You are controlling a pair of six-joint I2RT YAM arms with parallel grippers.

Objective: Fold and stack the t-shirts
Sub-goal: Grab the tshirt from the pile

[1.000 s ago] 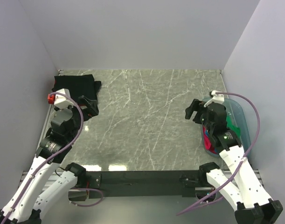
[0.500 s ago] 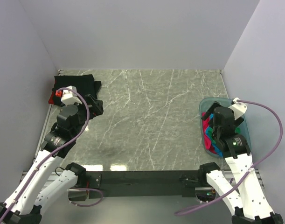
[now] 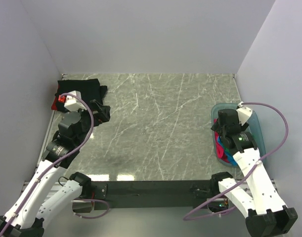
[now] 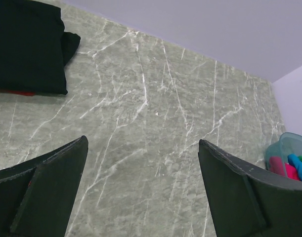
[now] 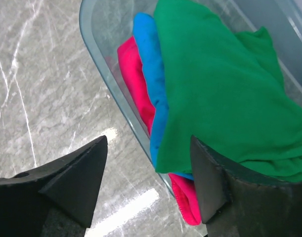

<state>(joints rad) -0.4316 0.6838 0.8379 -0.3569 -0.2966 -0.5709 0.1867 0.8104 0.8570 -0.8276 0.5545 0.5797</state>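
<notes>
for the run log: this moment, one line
left gripper open | right gripper open above tub | tub: green shirt, blue shirt, pink shirt | black shirt folded far-left

White arms (image 3: 39, 181), black joints (image 3: 70, 126), purple cables (image 3: 285, 132)

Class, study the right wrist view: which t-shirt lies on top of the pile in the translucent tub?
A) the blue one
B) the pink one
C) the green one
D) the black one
C: the green t-shirt drapes over the blue t-shirt and the pink t-shirt inside the tub. The black t-shirt lies on the table instead.
</notes>
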